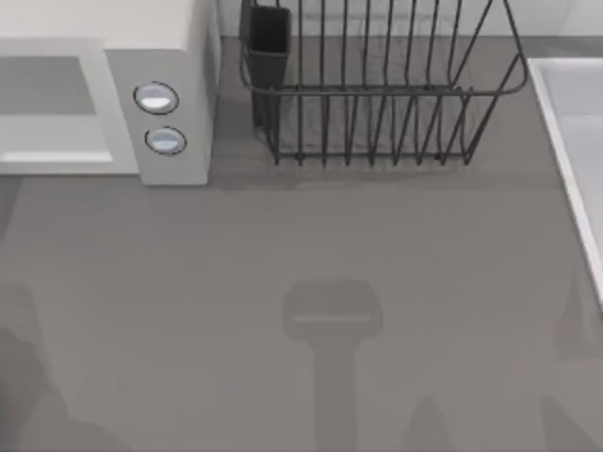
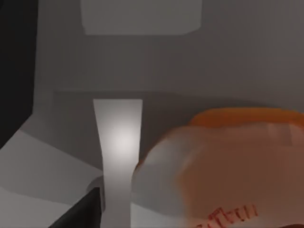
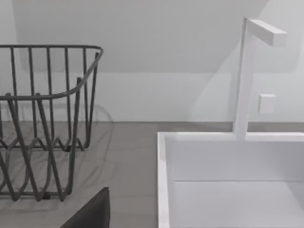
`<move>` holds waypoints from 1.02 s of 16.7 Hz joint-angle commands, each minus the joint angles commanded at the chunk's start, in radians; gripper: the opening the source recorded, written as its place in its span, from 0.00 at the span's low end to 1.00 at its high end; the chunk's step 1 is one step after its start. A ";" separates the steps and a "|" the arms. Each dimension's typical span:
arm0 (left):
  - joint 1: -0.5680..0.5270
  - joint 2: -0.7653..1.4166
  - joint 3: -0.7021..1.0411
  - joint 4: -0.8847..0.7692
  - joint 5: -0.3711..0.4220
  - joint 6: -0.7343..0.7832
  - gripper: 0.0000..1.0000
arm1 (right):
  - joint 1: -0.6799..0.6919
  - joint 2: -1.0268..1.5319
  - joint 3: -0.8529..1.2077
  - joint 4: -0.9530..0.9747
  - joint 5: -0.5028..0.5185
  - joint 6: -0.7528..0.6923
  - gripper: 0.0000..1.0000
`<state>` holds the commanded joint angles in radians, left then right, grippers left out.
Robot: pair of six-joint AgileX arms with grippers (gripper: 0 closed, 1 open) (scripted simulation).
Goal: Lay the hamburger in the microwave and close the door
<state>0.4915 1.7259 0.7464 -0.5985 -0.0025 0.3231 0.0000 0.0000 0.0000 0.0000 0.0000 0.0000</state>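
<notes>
Your hamburger [image 2: 228, 166] sits close before the left wrist camera, inside grey walls. Whether either gripper is clamped, you cannot tell. The dish rack [image 1: 377, 94] holds a dark cup [image 1: 268, 38].

Dark, flat-edged hand [image 3: 90, 213] finger

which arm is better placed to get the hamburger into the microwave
Left. Its wrist view has the hamburger right up close. The right wrist view faces the dish rack and sink, which lie away from the microwave in the top view.
</notes>
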 joint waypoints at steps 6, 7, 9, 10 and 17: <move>0.000 0.000 0.000 0.000 0.000 0.000 0.02 | 0.000 0.000 0.000 0.000 0.000 0.000 1.00; 0.000 0.000 0.000 0.000 0.000 0.000 0.00 | 0.000 0.000 0.000 0.000 0.000 0.000 1.00; 0.000 0.000 0.000 0.000 0.000 0.000 0.00 | 0.000 0.000 0.000 0.000 0.000 0.000 1.00; 0.000 0.000 0.000 0.000 0.000 0.000 0.00 | 0.000 0.000 0.000 0.000 0.000 0.000 1.00; -0.016 -0.092 0.027 -0.086 0.011 -0.005 0.00 | 0.000 0.000 0.000 0.000 0.000 0.000 1.00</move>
<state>0.4759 1.6344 0.7735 -0.6847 0.0082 0.3185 0.0000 0.0000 0.0000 0.0000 0.0000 0.0000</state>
